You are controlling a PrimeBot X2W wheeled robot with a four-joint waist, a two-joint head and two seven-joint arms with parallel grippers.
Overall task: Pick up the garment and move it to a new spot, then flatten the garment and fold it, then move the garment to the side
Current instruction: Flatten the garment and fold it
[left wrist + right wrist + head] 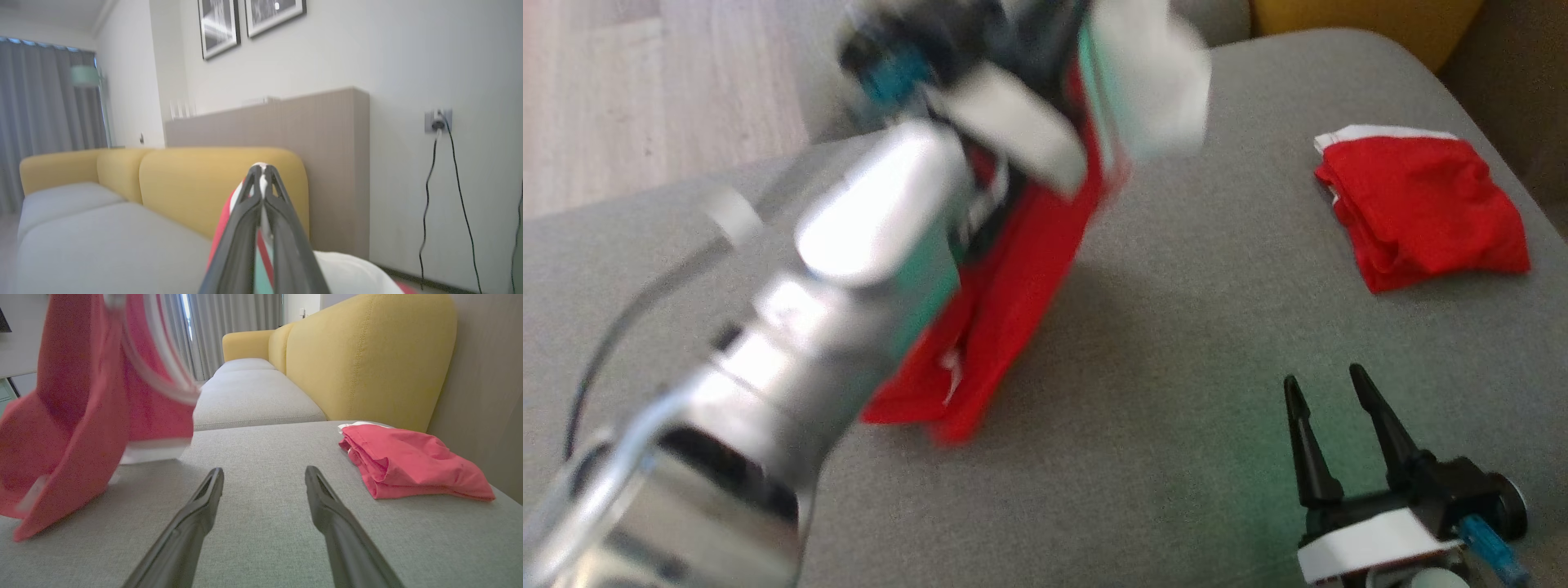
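The red garment [1013, 286] with white trim hangs in the air, its lower end still resting on the grey sofa seat [1176, 392]. My left gripper [261, 169] is shut on its white edge, and red cloth [222, 228] trails down beside the fingers. In the head view the left arm [849, 269] is blurred and covers much of the garment. From the right wrist, the lifted garment [81, 416] hangs at the left. My right gripper [1327, 380] rests low at the front right, open [263, 473] with nothing between its fingers.
A second red garment [1421, 208], folded, lies at the seat's far right [408, 465]. The yellow backrest [367, 355] rises behind it. Wooden floor [645, 82] lies beyond the seat's left edge. A cable hangs from a wall socket [437, 120].
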